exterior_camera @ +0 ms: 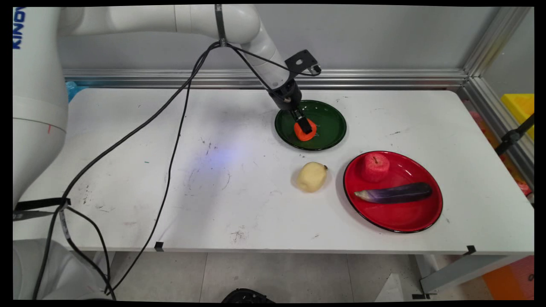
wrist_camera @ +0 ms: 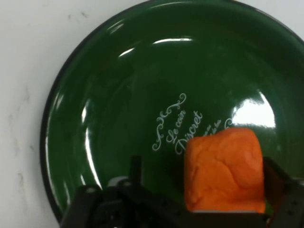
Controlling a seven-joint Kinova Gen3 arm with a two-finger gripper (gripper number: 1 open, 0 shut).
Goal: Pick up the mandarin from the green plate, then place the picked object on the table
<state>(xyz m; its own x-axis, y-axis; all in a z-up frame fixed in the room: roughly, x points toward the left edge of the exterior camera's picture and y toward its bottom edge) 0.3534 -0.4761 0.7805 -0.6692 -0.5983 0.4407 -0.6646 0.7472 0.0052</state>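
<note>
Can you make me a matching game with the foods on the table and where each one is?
Things:
1. orange piece
2. yellow pear
3. red apple
4. purple eggplant

Places:
A. bare on the white table, between the two plates
B. on the green plate, at the gripper
C. lying across the middle of the red plate
D. at the far side of the red plate, stem up

Pairs: 1-B, 2-A, 3-D, 4-C
</note>
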